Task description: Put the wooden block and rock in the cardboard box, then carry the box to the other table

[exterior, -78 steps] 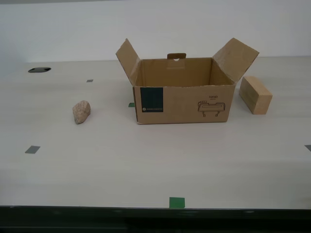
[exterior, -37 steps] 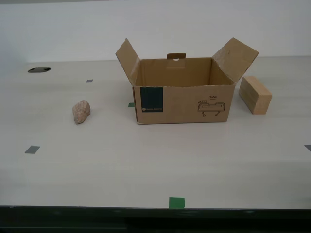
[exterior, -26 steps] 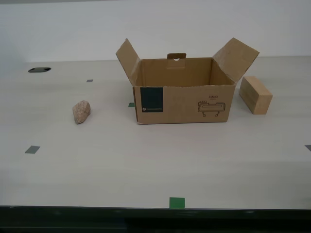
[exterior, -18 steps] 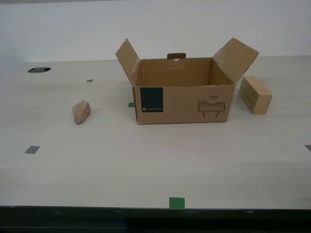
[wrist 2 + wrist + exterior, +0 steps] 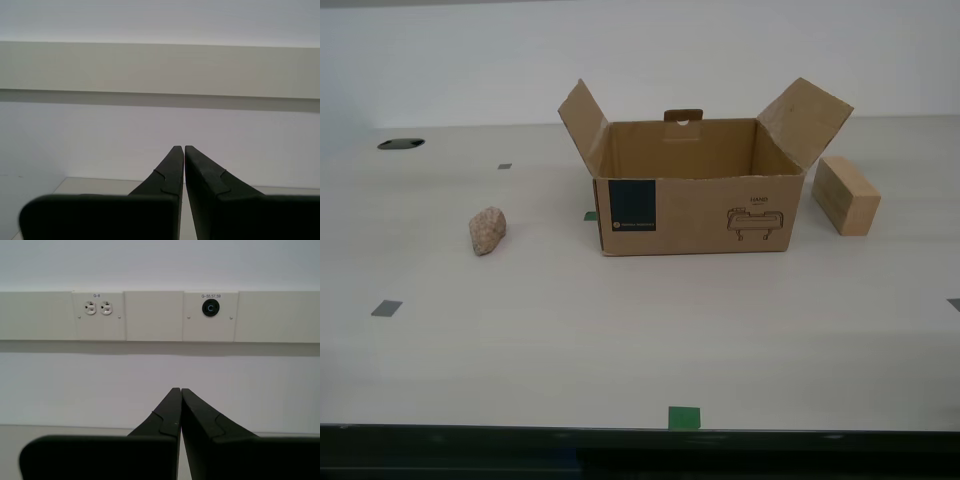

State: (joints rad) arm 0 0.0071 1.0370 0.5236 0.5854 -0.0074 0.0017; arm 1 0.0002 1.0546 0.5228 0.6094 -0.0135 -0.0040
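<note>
Rock [image 5: 488, 230] sits on worktop [image 5: 620, 330], well apart from cardboard box [image 5: 695, 190]; likely hard, dense, uneven, so pinch its narrow waist. Wooden block [image 5: 846, 194] just beside box. My first gripper [image 5: 180, 390] and my second gripper [image 5: 183, 148] both closed, empty.

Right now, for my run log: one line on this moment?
box open, looks empty | rock, block on table | first gripper shut | second gripper shut

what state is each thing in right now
box: upright, flaps open, nothing seen inside
rock: on the table, outside the box
block: on the table, outside the box
first gripper: shut, empty, facing a wall
second gripper: shut, empty, facing a wall
</note>
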